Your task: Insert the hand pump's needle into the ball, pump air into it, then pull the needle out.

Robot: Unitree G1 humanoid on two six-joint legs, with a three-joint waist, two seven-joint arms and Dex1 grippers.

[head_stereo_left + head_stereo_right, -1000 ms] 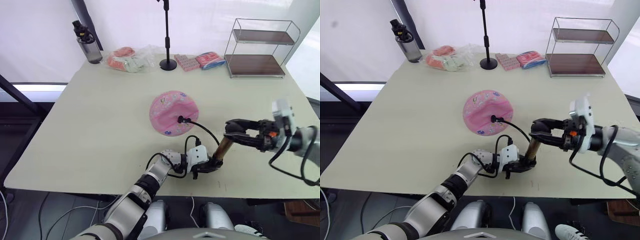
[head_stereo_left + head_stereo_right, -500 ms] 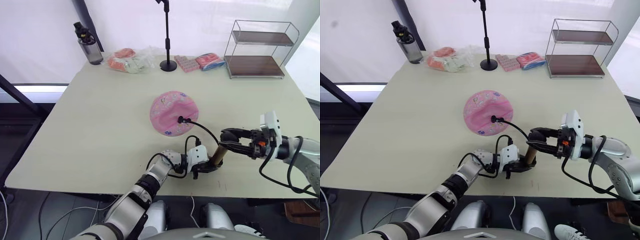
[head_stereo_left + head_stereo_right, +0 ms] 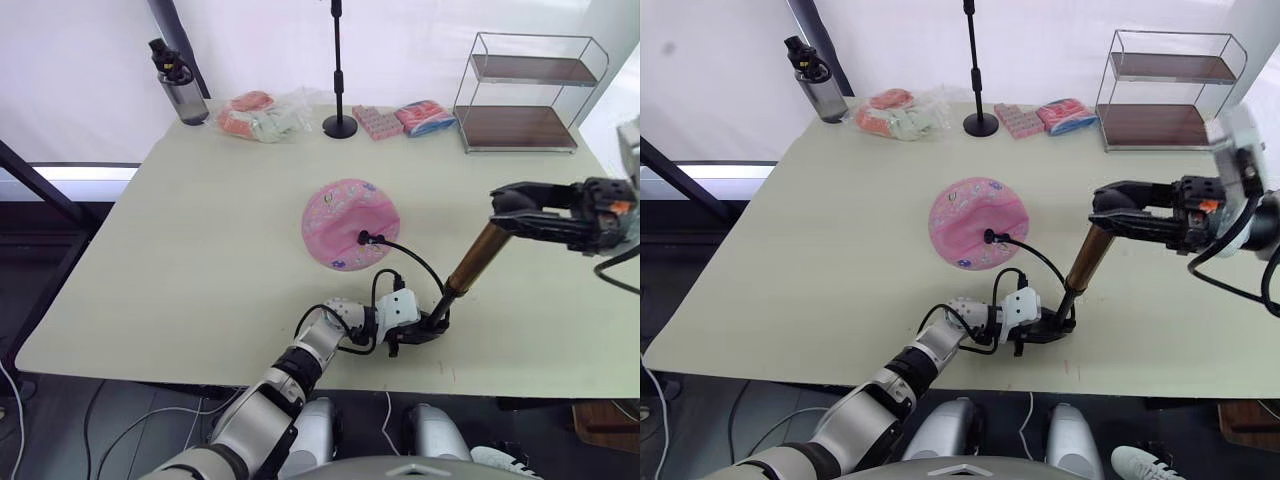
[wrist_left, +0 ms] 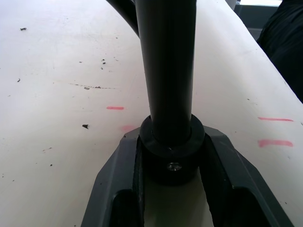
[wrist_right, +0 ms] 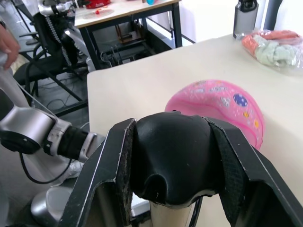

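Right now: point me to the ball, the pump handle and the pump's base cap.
ball (image 3: 345, 220), left eye view, top of its pink skin.
pump handle (image 5: 170, 156), right wrist view, black grip between the tool's fingers.
pump's base cap (image 4: 171, 149), left wrist view, black collar.

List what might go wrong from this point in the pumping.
1. The left gripper pins only the hand pump base, near the table edge; a hard downstroke might slide it off.
2. The right gripper holds the handle with the pump tilted; pushing off-axis may bind or tip it.
3. The hose loops to the still-sagging ball; a tug might pull the needle free.
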